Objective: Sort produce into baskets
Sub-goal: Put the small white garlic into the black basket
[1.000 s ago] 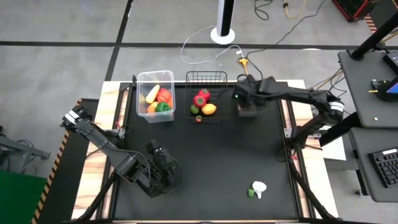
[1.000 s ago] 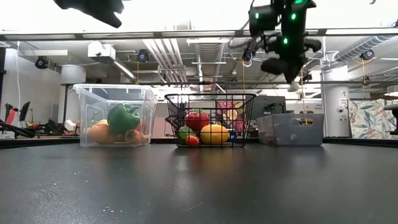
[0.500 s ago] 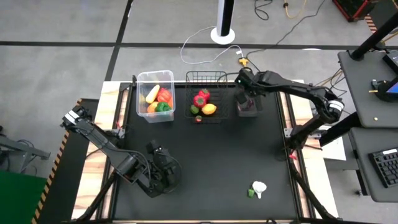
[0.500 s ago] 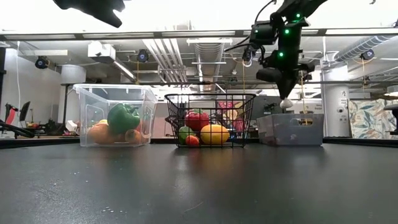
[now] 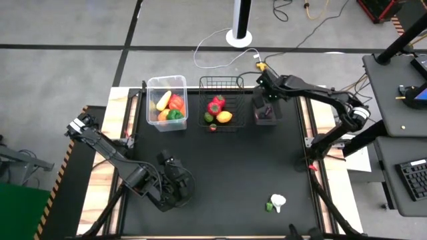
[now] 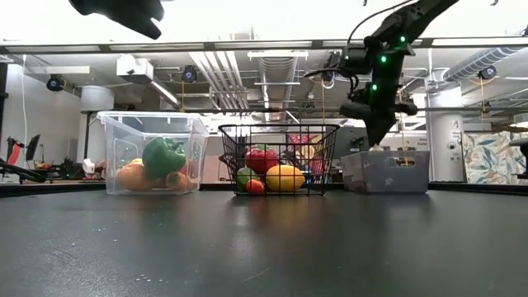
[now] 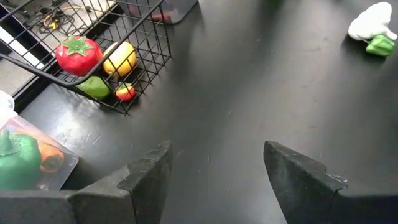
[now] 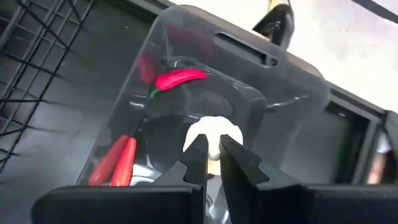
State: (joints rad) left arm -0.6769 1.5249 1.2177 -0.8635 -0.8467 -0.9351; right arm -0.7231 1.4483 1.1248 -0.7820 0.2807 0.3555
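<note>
My right gripper (image 8: 211,163) is shut on a small white piece of produce (image 8: 211,132) just above the dark smoky bin (image 5: 265,113), at the table's far right; in the low view it (image 6: 375,139) reaches down to the bin's rim (image 6: 386,153). Red chilli-like pieces (image 8: 177,79) lie on the bin's floor. The clear tub (image 5: 167,103) and the black wire basket (image 5: 221,103) each hold several pieces. A white and green piece (image 5: 275,202) lies on the table at the near right. My left gripper (image 7: 214,168) is open and empty at the near left (image 5: 175,180). My right gripper pinches the white piece between its two fingers (image 8: 196,155), which hold its lower part (image 8: 211,148). The fingers point down from above. The piece is clear of the bin's floor, its rounded white end (image 8: 212,127) sticking out past the fingertips.
The three containers stand in a row along the far edge: tub at the left, basket in the middle, bin at the right. A small red piece (image 5: 213,128) lies at the basket's near side. The black tabletop (image 5: 233,167) lies between the containers and the near edge.
My right gripper has gone down toward the smoky bin with the white piece and a little toward the table's far edge, staying shut. The white piece, earlier well above the bin, is now at its rim.
</note>
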